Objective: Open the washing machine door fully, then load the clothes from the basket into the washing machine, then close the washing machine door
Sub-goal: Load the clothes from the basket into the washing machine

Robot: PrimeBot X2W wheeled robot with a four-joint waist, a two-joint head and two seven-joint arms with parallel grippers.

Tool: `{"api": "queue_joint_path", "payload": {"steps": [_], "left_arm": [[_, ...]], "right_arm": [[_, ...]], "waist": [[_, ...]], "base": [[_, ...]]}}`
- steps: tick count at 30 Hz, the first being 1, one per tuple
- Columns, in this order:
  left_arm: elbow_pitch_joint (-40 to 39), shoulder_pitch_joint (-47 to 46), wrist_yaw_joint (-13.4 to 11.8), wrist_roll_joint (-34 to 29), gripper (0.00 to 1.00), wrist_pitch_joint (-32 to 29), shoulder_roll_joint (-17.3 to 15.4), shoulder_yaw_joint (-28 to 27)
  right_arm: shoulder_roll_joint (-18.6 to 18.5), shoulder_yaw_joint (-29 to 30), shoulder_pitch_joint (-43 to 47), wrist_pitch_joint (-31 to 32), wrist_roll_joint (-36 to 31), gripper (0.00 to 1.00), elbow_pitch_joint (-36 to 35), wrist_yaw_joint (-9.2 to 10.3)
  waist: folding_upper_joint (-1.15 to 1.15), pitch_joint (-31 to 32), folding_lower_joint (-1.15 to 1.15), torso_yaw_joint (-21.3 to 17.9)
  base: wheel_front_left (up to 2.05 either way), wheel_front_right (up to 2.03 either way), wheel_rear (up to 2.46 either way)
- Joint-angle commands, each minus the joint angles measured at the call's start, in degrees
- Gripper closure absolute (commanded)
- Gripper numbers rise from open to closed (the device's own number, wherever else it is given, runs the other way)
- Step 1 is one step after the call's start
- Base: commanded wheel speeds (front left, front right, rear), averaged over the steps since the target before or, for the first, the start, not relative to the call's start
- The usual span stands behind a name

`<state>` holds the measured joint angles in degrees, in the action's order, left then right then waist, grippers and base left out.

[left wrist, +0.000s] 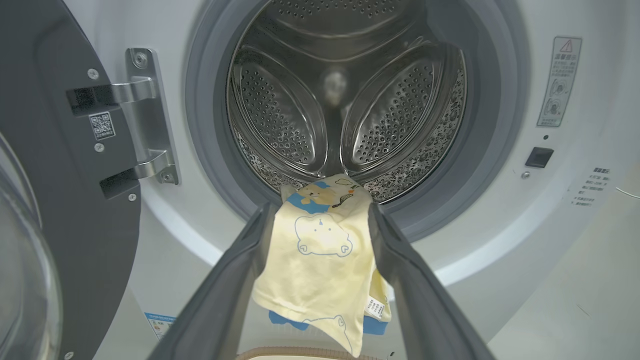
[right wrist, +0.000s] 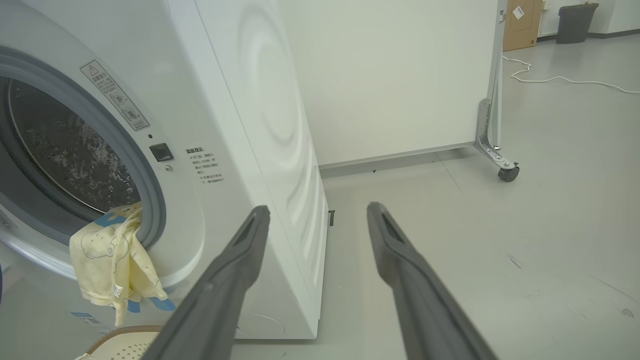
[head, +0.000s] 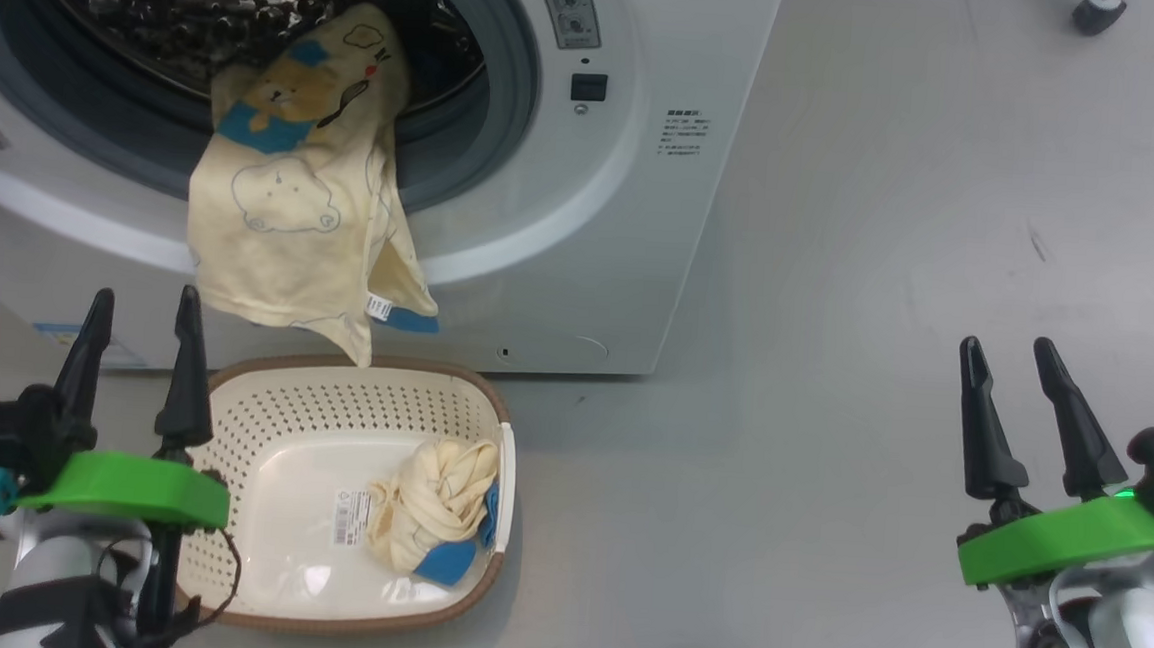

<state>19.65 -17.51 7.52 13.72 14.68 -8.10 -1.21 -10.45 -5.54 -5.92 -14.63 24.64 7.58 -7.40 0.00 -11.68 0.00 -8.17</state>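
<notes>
Left gripper (head: pixel 145 296), jaws spread and empty, hovers just left of the basket (head: pixel 271 416), with the washing machine door (left wrist: pixel 60 175) swung open at far left. One bunched garment (head: pixel 430 515) lies in the basket. The bear-printed garment (head: pixel 294 207) hangs from the drum mouth of the washing machine (head: pixel 624 217). Right gripper (head: pixel 1006 345), jaws spread and empty, hovers over the floor (head: pixel 840 280).

Head cam down on washer (head: pixel 624 217) front; L wrist close into drum (left wrist: pixel 345 100); R wrist oblique; garment (head: pixel 282 226) in all 3
</notes>
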Motion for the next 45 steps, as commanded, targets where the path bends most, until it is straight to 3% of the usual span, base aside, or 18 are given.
{"api": "queue_joint_path", "payload": {"steps": [1,12,23,34,45], "left_arm": [[-2.67,-0.40,-0.04,0.26,0.00,0.31,-1.36,-2.40],[-9.47,7.79,-0.04,0.87,0.00,0.31,-1.10,-4.27],[-10.47,8.56,-0.04,1.00,0.00,0.31,-0.77,-4.36],[-6.29,6.15,-0.03,2.29,0.00,0.31,-0.06,-2.39],[2.72,-2.32,-0.03,5.80,0.00,0.31,-1.33,1.99]], "right_arm": [[-1.43,-0.49,-0.01,-0.37,0.27,0.00,-1.93,-0.09],[-2.24,1.11,2.26,-0.37,0.26,0.00,-2.66,-0.09],[-1.91,1.59,1.95,-0.37,0.00,0.00,-3.13,-0.09],[-0.57,1.38,0.20,-0.37,-0.17,0.00,-3.69,-0.09],[1.37,1.32,-3.26,-0.37,-0.44,0.00,-4.18,-0.09]], "waist": [[0.00,0.72,0.00,0.54],[0.00,2.24,0.00,1.27],[0.00,1.37,0.00,1.05],[0.00,-2.23,0.00,0.41],[0.00,-9.22,0.00,-0.45]], "base": [[0.00,0.00,0.00],[0.00,0.00,0.00],[0.00,0.00,0.00],[0.00,0.00,0.00],[0.00,0.00,0.00]]}}
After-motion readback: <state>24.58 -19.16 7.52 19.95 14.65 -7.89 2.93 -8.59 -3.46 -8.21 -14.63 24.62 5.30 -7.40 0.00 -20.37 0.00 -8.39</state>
